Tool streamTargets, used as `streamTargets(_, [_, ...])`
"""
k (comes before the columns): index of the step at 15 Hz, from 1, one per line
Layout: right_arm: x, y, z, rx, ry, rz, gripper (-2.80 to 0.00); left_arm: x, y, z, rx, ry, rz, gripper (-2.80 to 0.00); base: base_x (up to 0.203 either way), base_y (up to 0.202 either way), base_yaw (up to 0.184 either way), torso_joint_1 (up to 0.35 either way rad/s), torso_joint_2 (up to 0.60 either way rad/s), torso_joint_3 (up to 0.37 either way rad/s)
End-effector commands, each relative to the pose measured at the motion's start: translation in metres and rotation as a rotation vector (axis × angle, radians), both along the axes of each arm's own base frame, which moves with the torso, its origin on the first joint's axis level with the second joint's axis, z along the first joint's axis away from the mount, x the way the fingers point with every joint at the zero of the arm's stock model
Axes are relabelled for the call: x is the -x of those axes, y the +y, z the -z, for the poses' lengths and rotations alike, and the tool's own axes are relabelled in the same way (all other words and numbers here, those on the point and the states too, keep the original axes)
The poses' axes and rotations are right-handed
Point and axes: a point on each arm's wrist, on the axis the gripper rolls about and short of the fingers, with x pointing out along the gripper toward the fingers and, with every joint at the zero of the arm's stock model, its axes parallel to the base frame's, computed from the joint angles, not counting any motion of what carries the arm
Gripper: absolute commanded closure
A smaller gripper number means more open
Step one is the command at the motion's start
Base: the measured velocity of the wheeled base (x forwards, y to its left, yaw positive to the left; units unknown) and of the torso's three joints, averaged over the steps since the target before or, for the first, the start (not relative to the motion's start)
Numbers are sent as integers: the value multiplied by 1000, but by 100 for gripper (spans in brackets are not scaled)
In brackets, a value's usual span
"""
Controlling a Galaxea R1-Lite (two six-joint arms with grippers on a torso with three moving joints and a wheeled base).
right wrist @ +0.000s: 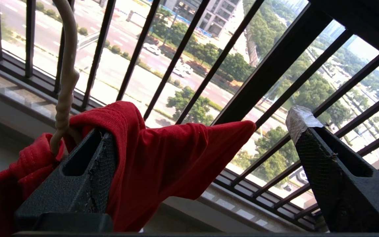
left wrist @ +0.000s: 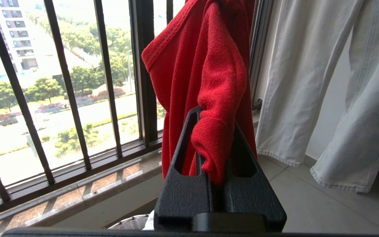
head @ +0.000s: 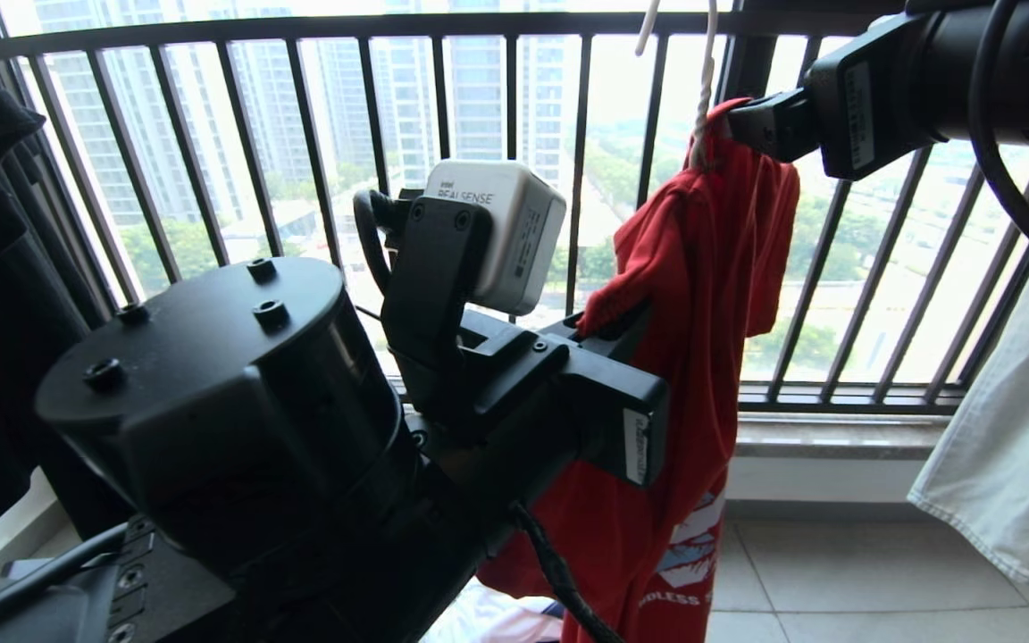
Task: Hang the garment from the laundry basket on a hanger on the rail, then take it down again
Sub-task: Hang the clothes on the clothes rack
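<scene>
**Red T-shirt on the wire hanger, held at two points**

Our left end effector (left wrist: 214, 144) is clamped on a bunched fold of the red T-shirt (head: 702, 295), at the end of a sleeve. Our right end effector (right wrist: 206, 148) stands wide apart up at the shirt's top, one finger (right wrist: 81, 174) seemingly against the cloth beside the hanger's twisted neck (right wrist: 65, 98), the other finger (right wrist: 327, 164) clear of it. The shirt hangs from the wire hanger before the window railing (head: 514, 134). Pale trousers (left wrist: 341, 98) hang near it.
</scene>
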Motion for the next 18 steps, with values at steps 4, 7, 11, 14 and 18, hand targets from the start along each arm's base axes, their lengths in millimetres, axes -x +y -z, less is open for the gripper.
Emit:
streamTargets(4, [3, -3, -1, 9, 6, 5, -280, 0, 1, -2, 11, -5, -3, 0, 0, 0, 0, 0, 0, 0])
streamTargets(7, [5, -5, -1, 9, 6, 3, -280, 0, 0, -2, 9, -4, -5, 0, 0, 0, 0, 0, 0, 0])
streamTargets(11, [5, -4, 7, 31, 30, -6, -280, -1, 2, -4, 19, -7, -9, 0, 0, 0, 0, 0, 0, 0])
streamTargets(14, [7, -4, 12, 42, 44, -8, -280, -1, 2, -7, 28, -12, -11, 0, 0, 0, 0, 0, 0, 0])
streamTargets(18, [9, -3, 19, 59, 61, -18, -280, 0, 5, -10, 39, -18, -15, 0, 0, 0, 0, 0, 0, 0])
